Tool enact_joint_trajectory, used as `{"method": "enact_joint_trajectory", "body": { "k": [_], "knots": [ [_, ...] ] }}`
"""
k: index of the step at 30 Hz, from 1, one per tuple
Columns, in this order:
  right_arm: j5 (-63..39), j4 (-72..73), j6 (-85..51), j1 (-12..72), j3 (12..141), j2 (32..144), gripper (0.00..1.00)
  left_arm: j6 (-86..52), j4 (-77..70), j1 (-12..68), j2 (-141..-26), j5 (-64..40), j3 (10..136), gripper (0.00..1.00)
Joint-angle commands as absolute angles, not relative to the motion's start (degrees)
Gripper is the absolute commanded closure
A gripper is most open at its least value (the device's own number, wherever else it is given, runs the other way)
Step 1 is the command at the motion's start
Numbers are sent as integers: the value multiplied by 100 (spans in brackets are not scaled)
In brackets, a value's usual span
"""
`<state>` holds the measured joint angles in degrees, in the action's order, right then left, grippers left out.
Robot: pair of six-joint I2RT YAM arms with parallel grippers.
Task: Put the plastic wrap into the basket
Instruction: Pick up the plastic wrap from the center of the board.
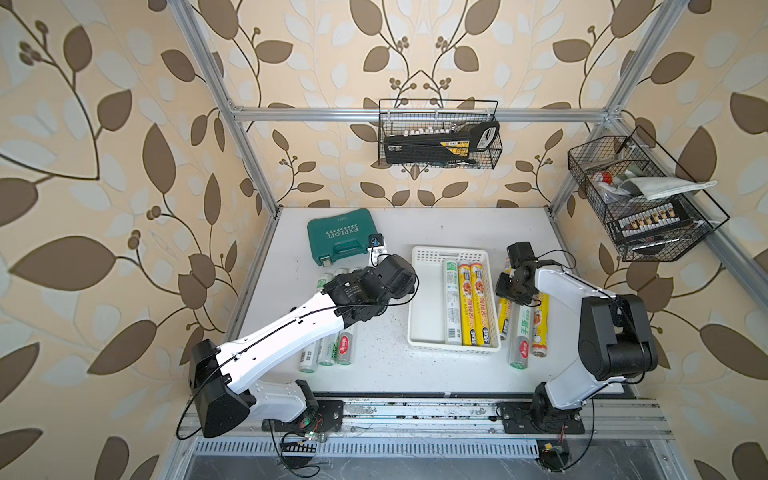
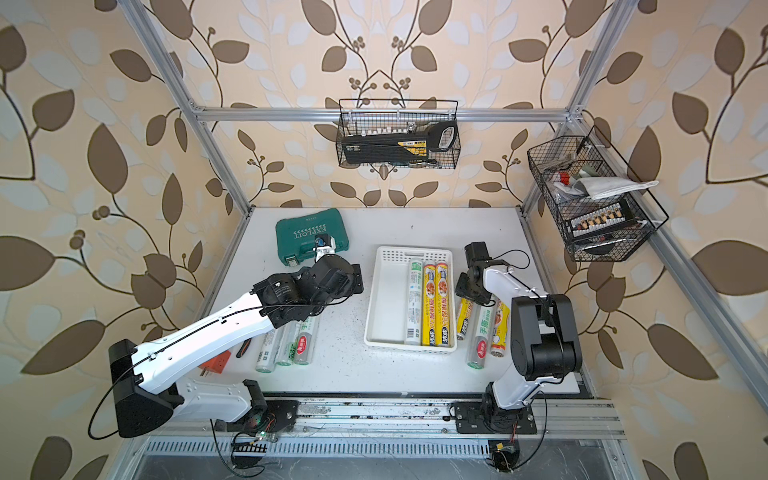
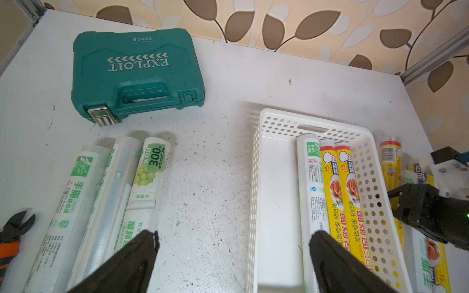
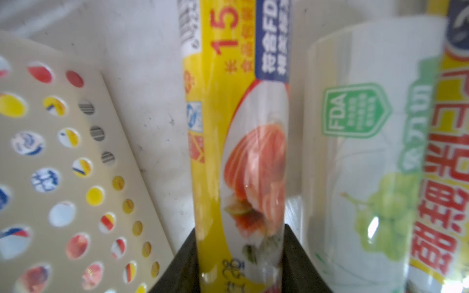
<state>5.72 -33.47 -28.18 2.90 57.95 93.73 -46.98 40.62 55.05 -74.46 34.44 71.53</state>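
Observation:
The white basket [image 1: 428,307] [image 2: 386,307] [image 3: 276,203] stands mid-table. It holds one silvery-white plastic wrap roll [image 1: 451,303] and two yellow rolls [image 1: 473,303] side by side. Three more rolls lie right of it, under my right gripper [image 1: 509,291]. In the right wrist view my right gripper [image 4: 239,266] has a finger pressed against each side of the yellow roll [image 4: 241,152] nearest the basket, which still lies on the table. Three silvery-white rolls [image 1: 345,349] [image 3: 149,177] lie left of the basket. My left gripper [image 3: 233,238] hovers wide open and empty between them and the basket.
A green tool case [image 1: 343,235] sits at the back left. Two black wire baskets [image 1: 440,137] [image 1: 640,199] hang on the frame behind and to the right. Orange-handled pliers [image 3: 15,228] lie left of the left rolls.

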Motion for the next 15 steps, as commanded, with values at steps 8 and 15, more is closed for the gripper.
{"method": "enact_joint_trajectory", "body": {
  "k": [8, 15],
  "knots": [
    [1259, -4463, -2600, 521, 6581, 8587, 61, -4817, 4179, 5423, -7305, 3596, 7188, 1],
    [67, -4658, -2681, 835, 6925, 7859, 60, -4862, 4321, 5423, -7111, 3780, 7120, 1]
  ]
}}
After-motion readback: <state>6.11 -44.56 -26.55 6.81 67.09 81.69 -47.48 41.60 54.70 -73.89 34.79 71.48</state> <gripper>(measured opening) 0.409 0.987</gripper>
